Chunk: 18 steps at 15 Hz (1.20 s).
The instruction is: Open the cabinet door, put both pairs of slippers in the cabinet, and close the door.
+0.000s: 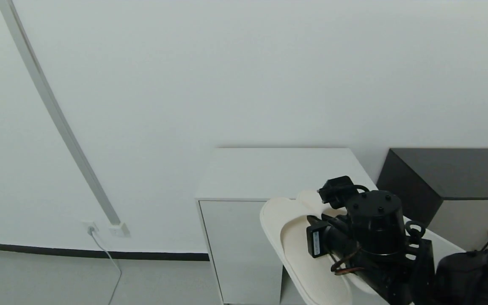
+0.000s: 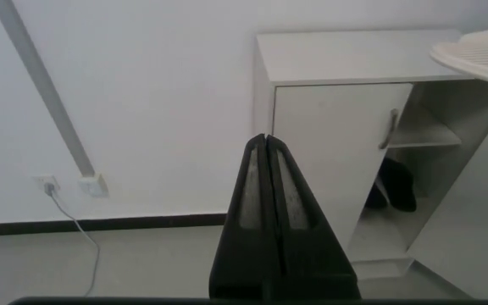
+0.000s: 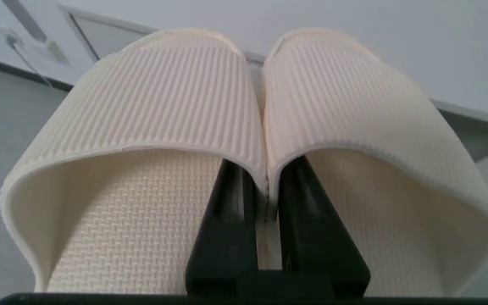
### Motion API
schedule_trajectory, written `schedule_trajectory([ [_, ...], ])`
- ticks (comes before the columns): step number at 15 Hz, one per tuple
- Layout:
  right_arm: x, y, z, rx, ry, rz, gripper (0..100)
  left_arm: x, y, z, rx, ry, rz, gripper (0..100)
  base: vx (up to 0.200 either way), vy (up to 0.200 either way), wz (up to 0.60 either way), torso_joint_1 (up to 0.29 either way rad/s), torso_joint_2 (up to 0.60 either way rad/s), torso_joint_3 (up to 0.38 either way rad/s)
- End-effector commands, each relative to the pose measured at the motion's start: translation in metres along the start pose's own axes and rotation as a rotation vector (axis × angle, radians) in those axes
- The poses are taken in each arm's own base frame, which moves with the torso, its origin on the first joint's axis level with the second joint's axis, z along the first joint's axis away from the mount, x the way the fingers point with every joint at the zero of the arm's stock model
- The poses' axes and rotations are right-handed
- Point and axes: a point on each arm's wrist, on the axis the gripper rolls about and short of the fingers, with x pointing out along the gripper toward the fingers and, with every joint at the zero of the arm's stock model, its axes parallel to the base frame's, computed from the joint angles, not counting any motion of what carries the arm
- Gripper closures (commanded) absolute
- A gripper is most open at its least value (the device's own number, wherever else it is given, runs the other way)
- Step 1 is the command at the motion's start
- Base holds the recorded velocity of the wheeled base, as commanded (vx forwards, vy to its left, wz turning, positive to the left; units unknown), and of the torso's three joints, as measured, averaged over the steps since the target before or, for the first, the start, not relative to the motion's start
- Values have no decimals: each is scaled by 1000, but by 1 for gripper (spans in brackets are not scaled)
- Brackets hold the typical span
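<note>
Room: I see a white wall [image 1: 244, 63] behind the cabinet [image 1: 277, 171], grey floor [image 1: 57, 279] below it.
Right gripper [image 3: 265, 182]: clamped on cream slippers [image 3: 168, 110] near the cabinet.
Left gripper [image 2: 267, 140]: jaws pressed together, empty.

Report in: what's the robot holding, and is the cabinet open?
Left end effector shut, empty. Right end effector shut on cream slippers. Cabinet door open, dark item inside.

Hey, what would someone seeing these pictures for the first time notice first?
The pair of cream ribbed foam slippers, pinched side by side by the right gripper and held up in front of the white cabinet. Next, the cabinet's open compartment, with a dark object, probably the other slippers, below its shelf.
</note>
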Motion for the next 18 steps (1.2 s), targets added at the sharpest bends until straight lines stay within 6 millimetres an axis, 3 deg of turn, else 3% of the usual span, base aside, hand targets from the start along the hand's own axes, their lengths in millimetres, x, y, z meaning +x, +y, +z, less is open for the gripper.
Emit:
schedule_trajectory([
  [1,-18,-5,8,18,-32,17,100,0,0,0,0,2,0,100,0,-200,0,7,-2,-2],
  [6,-15,2,5,5,-20,34,100,0,0,0,0,2,0,100,0,-200,0,1,4,2],
  [18,-14,5,-2,-10,0,39,100,0,0,0,-2,2,0,100,0,0,0,0,0,0],
])
